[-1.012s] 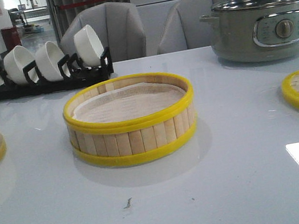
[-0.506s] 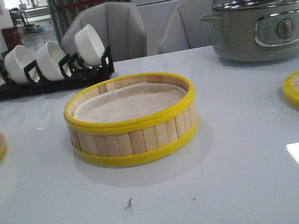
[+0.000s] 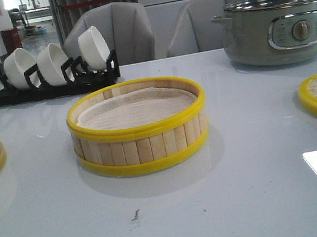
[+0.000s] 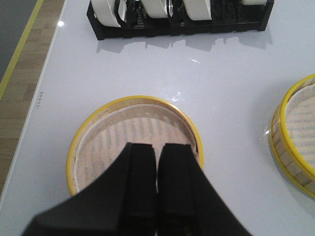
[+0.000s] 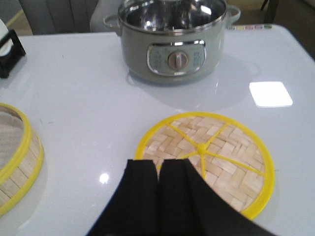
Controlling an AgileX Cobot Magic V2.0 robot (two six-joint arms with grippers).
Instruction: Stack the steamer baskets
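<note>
Both grippers closed: left gripper hovers over the left steamer basket, right gripper over the lid (nothing's shifted). Centre steamer basket unmoved on table.

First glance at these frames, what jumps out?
A yellow-rimmed steamer basket sits mid-table with its white liner showing. A second basket lies at the left edge under the shut left gripper, and the woven lid sits on the right under the shut right gripper. Behind stand a bowl rack and an electric pot.
</note>
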